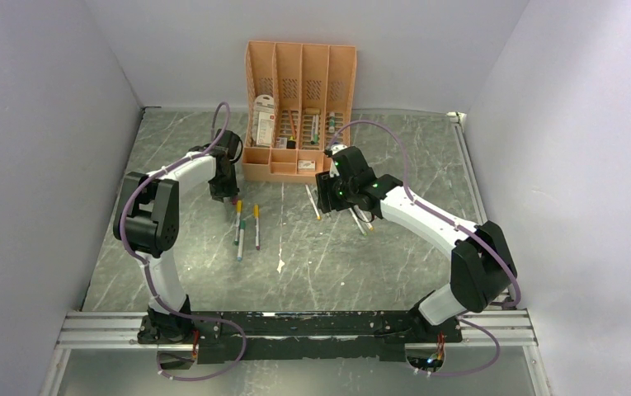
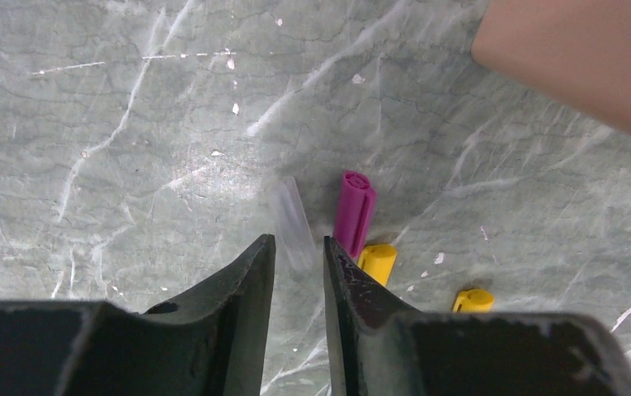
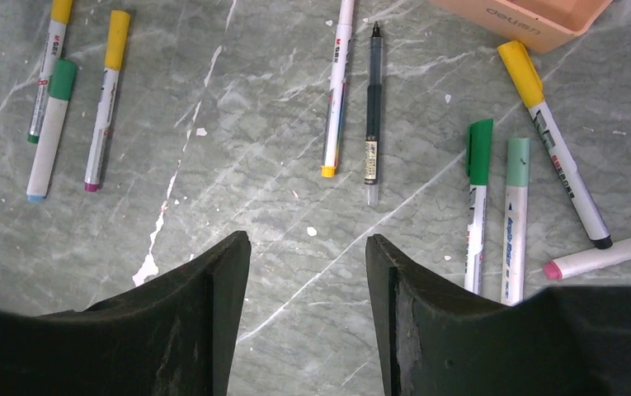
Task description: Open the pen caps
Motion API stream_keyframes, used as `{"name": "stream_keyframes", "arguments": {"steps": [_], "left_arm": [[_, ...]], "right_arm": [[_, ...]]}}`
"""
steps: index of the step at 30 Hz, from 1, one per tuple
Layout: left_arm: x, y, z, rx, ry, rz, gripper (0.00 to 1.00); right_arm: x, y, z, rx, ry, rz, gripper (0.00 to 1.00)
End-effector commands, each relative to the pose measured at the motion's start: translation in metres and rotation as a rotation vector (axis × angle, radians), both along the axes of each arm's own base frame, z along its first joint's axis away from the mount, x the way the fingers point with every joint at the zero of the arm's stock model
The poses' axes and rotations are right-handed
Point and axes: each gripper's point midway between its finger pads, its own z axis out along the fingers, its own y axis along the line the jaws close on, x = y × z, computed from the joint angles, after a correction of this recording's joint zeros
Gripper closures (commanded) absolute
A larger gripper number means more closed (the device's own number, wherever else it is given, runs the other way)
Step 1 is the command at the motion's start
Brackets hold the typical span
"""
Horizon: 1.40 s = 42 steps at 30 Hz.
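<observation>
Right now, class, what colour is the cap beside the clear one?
Magenta; the cap shows best in the left wrist view.

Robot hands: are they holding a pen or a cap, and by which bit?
Nothing is held. The left gripper has its jaws slightly apart, with a clear cap lying loose just ahead of them. The right gripper is open and empty.

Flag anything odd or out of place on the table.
A purple ribbed plastic cap and a clear plastic cap lie loose by the left gripper. White flecks litter the grey marbled tabletop.
</observation>
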Motion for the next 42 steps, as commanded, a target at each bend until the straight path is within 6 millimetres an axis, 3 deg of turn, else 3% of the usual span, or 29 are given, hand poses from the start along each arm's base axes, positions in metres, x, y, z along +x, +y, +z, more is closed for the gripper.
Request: {"name": "stream_keyframes", "arguments": {"steps": [1,6,12,16,23,27,33,40,42], "left_arm": [[0.009,-0.001,0.015,-0.016,-0.032,-0.002,0.62],[0.008,-0.004,0.032,-0.037,-0.054,-0.005,0.61],[0.001,-0.014,0.07,-0.109,-0.096,-0.045,0.6],[-0.011,-0.023,0.095,-0.172,-0.134,-0.081,0.56],[-0.041,-0.052,0.11,-0.253,-0.143,-0.159,0.53],[-0.056,-0.078,0.105,-0.278,-0.129,-0.204,0.51],[-0.066,-0.099,0.076,-0.281,-0.083,-0.215,0.52],[-0.055,-0.101,0.043,-0.201,-0.06,-0.198,0.54],[-0.049,-0.1,0.037,-0.177,-0.06,-0.191,0.54]], "right_arm": [[0.004,0.003,0.006,0.022,-0.02,-0.002,0.46],[0.002,0.004,0.005,0.029,-0.013,-0.001,0.45],[0.0,0.007,0.005,0.043,-0.006,0.006,0.43],[-0.003,0.008,0.005,0.045,-0.001,0.01,0.42],[-0.008,0.006,0.002,0.049,0.011,0.008,0.41],[-0.012,0.004,0.001,0.052,0.013,0.006,0.41],[-0.018,0.001,0.0,0.06,0.02,-0.001,0.41],[-0.02,-0.001,0.006,0.07,0.008,-0.008,0.41],[-0.025,-0.006,-0.003,0.056,0.024,-0.011,0.41]]}}
